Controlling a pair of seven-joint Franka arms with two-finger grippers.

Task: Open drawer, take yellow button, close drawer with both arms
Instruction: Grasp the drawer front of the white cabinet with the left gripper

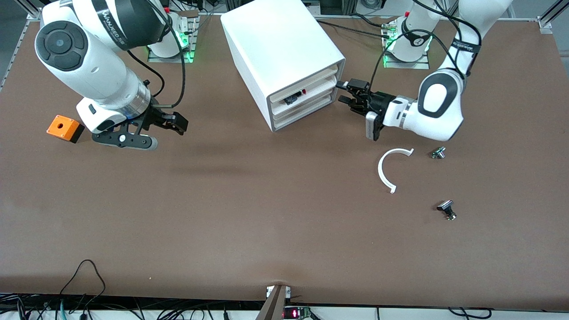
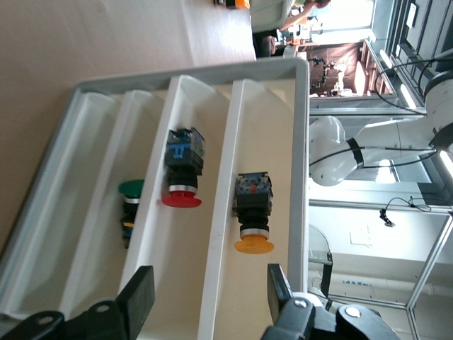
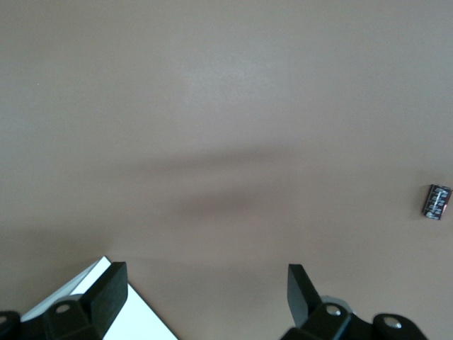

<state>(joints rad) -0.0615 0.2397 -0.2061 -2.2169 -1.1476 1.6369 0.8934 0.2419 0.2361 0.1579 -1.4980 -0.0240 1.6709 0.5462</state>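
The white drawer cabinet point(image 1: 284, 49) stands at the robots' edge of the table, and its drawers look pushed in. The left wrist view looks into its open-fronted drawers point(image 2: 233, 92). The button point(image 2: 253, 212), black body with a yellow-orange cap, lies in the uppermost one. My left gripper point(image 1: 344, 91) is open right in front of the drawers, its own view point(image 2: 210, 294) showing the fingers either side of a drawer lip, short of the button. My right gripper point(image 1: 178, 123) is open and empty over bare table near the right arm's end; it also shows in its own view point(image 3: 205, 283).
A red-capped button point(image 2: 182, 170) and a green-capped one point(image 2: 131, 205) lie in lower drawers. An orange box with a black side sits beside the right arm. A white arc point(image 1: 391, 169) and two small silver-stemmed pieces point(image 1: 438, 153) point(image 1: 446, 210) lie nearer the front camera than the left gripper.
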